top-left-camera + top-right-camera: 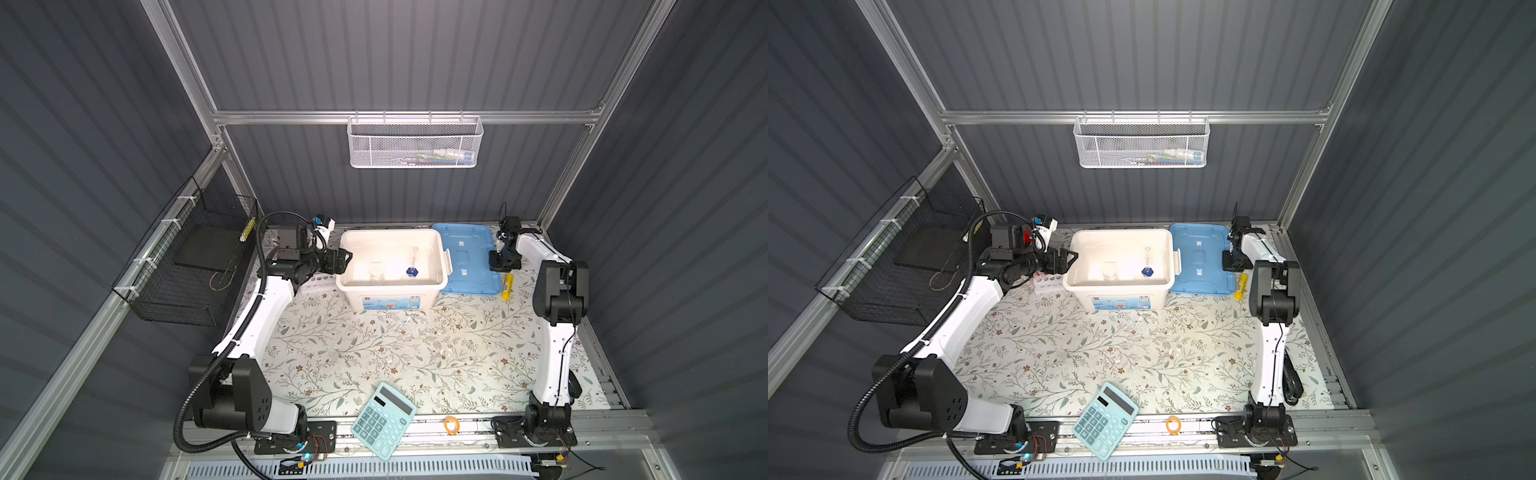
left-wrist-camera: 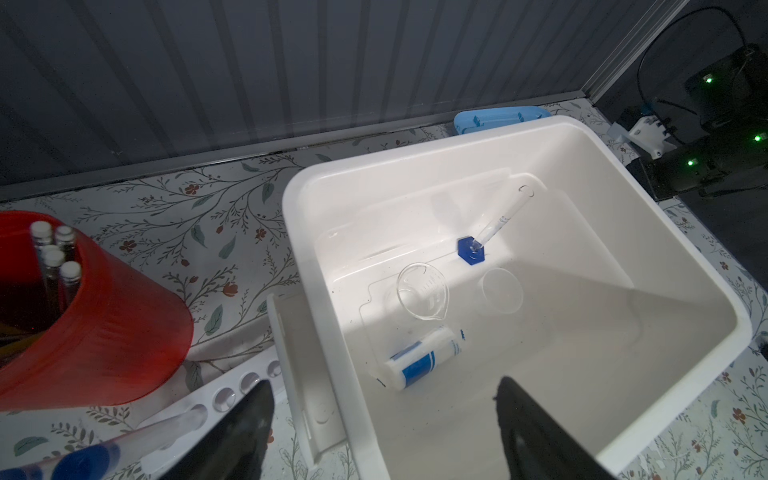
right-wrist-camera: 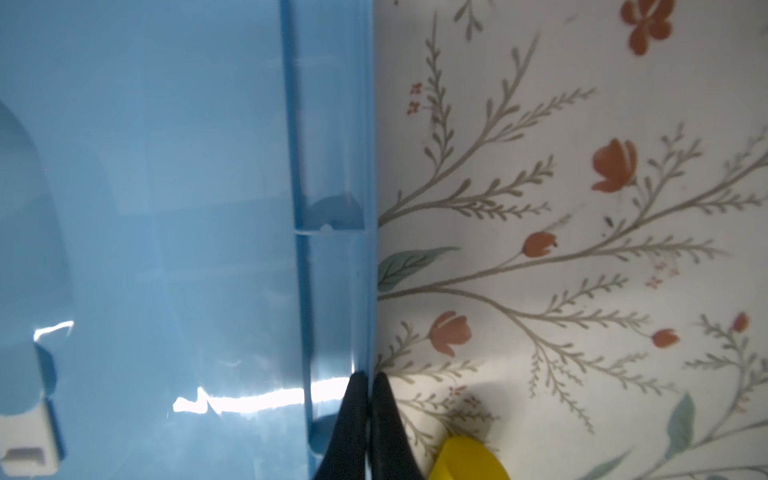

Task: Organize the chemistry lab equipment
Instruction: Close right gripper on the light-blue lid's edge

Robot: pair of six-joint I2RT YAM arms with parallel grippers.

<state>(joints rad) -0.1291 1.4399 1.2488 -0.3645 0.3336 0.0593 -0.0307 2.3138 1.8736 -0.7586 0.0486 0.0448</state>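
A white bin (image 1: 390, 232) (image 1: 1121, 232) (image 2: 415, 153) stands at the back. Inside it are a slim cylinder on a blue hexagonal foot (image 1: 412, 271) (image 1: 1147, 271) (image 2: 471, 250), a clear beaker (image 2: 422, 297), a second clear glass (image 2: 500, 291) and a blue-white labelled bottle (image 2: 424, 361) on its side. My left gripper (image 1: 345, 259) (image 1: 1069, 259) (image 2: 384, 383) hangs open and empty over the bin's left rim. Blue-capped test tubes (image 2: 83, 461) lie on a white rack (image 2: 232, 395) beside it. My right gripper (image 1: 503, 266) (image 1: 1235, 266) (image 3: 369, 376) is shut on the right edge of the blue lid (image 1: 465, 257) (image 1: 1200, 257) (image 3: 145, 208).
A red cup of pens (image 2: 104, 332) stands left of the bin. A yellow stick (image 1: 507, 286) (image 3: 469, 461) lies right of the lid. Faint clear pieces (image 1: 407, 323) rest on the floral cloth before the bin. A teal calculator (image 1: 384, 419) and an orange band (image 1: 451, 426) lie at the front edge.
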